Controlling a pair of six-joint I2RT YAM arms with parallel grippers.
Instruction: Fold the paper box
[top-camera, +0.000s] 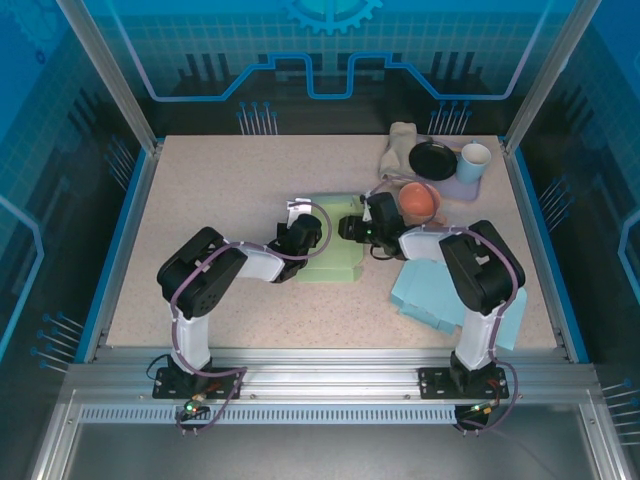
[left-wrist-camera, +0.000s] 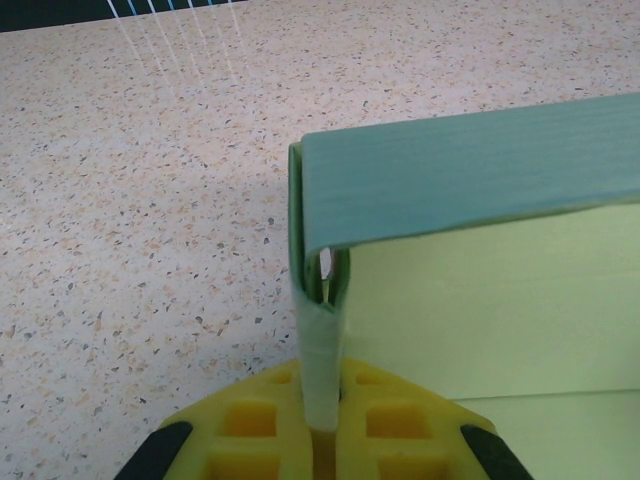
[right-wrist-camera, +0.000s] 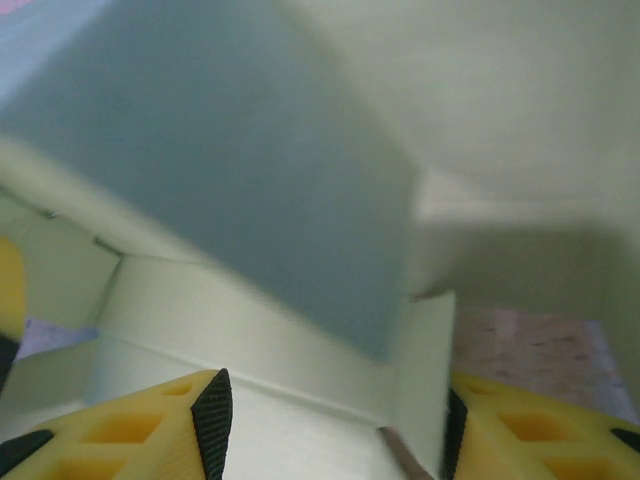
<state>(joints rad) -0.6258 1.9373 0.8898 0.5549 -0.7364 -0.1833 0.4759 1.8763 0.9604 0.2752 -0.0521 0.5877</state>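
The green box (top-camera: 335, 262) lay in the middle of the table (top-camera: 200, 200), between the arms, only partly folded: one wall stood up, the rest looked undone. The left gripper (left-wrist-camera: 322, 425) was pinched tight on that doubled wall; the right gripper (right-wrist-camera: 330, 420) straddled a flap, half apart, grip unclear

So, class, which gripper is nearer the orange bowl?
Right. The right gripper is at the right side of the paper box, close beside the orange bowl. The left gripper pinches a flap on the box's opposite side, farther away.
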